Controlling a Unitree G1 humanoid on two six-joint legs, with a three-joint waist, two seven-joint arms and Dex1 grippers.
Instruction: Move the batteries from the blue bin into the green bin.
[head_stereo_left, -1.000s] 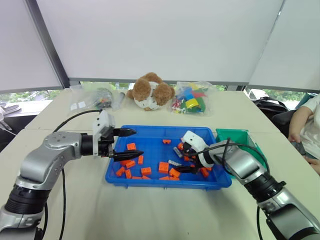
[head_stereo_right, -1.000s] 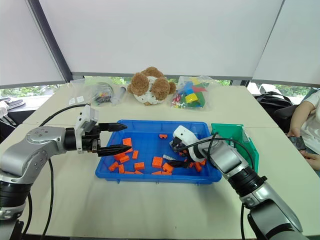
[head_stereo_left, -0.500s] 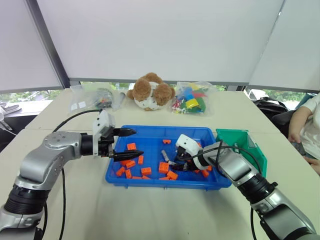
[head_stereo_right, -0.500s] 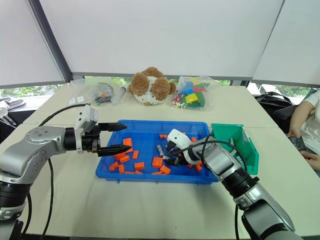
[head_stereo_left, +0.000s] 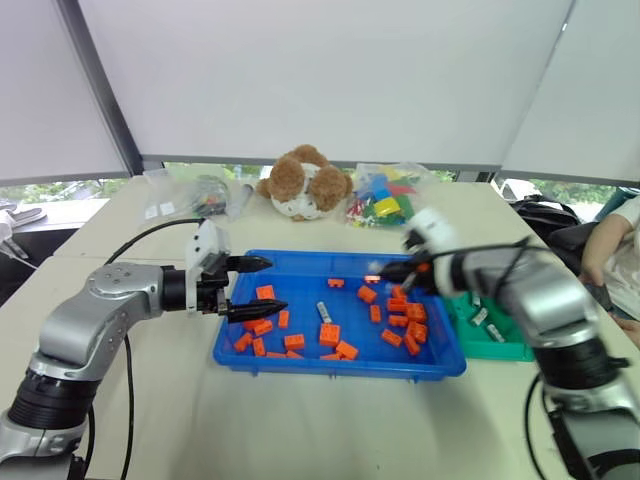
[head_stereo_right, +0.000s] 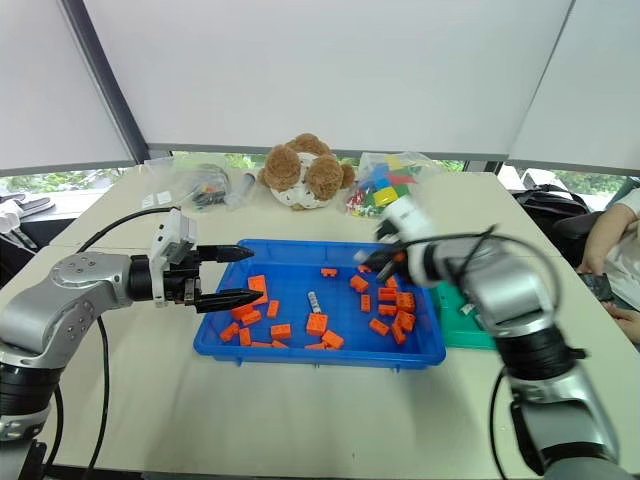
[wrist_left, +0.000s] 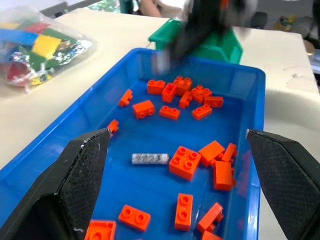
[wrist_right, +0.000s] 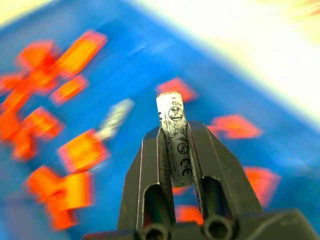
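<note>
Battery clamped upright between right gripper fingers, raised above the blue bin; second battery lying on that bin's floor; left gripper spread apart over that bin's left edge.

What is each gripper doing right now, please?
Left gripper: open, holding nothing, above the blue bin.
Right gripper: shut on a battery.

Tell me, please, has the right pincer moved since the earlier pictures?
Yes. The right pincer, shut on a battery, has risen out of the blue bin toward the green bin.
</note>
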